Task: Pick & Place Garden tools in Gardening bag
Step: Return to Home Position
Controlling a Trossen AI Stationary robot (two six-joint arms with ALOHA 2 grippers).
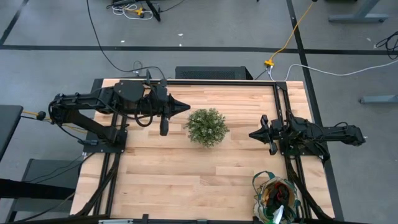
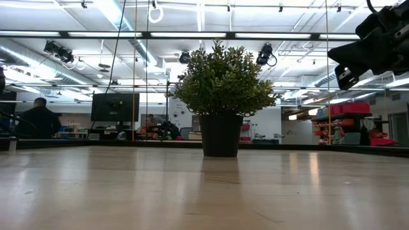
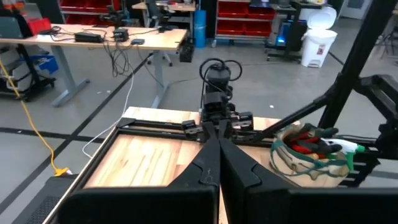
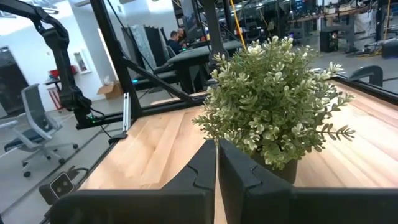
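Garden tools (image 1: 278,200) packed in gardening bag (image 1: 257,186) at table (image 1: 186,174) corner on robot's right; left gripper (image 1: 185,107), right gripper (image 1: 252,134) pinched closed, empty, flanking plant (image 1: 207,126), job still under way

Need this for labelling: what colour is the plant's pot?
The pot is black, clearest in the low view.
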